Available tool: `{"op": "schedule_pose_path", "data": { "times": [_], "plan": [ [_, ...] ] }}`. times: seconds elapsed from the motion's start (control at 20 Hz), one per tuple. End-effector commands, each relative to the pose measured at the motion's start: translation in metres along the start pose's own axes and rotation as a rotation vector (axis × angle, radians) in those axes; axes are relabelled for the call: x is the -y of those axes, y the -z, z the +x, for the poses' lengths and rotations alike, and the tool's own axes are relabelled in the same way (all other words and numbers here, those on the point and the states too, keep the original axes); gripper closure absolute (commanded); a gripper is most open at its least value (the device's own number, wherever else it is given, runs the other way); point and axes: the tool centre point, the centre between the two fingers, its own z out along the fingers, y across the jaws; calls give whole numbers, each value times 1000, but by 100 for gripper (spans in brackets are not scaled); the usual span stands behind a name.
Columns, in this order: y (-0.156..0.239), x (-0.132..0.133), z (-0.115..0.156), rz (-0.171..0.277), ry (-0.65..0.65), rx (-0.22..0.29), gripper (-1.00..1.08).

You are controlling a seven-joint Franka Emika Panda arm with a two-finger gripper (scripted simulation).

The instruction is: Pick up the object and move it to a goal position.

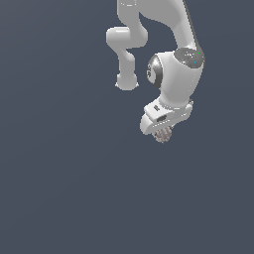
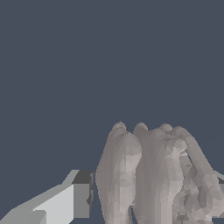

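The object (image 1: 162, 136) is a small grey-brown ribbed lump that hangs just under the white gripper bar in the exterior view. My gripper (image 1: 160, 130) points down and is shut on it; the fingers are mostly hidden behind the lump there. In the wrist view the object (image 2: 144, 175) fills the space between the fingers. One grey finger (image 2: 76, 199) presses against its side, and only a sliver of the other finger (image 2: 220, 181) shows at the frame's edge.
The white arm (image 1: 178, 74) reaches down from the top of the exterior view. Behind it is a plain dark blue-grey ground (image 1: 59, 188) with no other objects or edges in view.
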Motion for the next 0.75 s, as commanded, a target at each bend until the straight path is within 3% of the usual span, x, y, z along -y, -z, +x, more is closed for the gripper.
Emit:
{"op": "schedule_pose_path", "data": {
  "times": [0.0, 0.35, 0.7],
  "plan": [
    [17, 13, 11, 0, -1, 1, 108],
    [44, 34, 30, 1, -1, 1, 108],
    [52, 40, 37, 1, -1, 1, 108]
  ]
}}
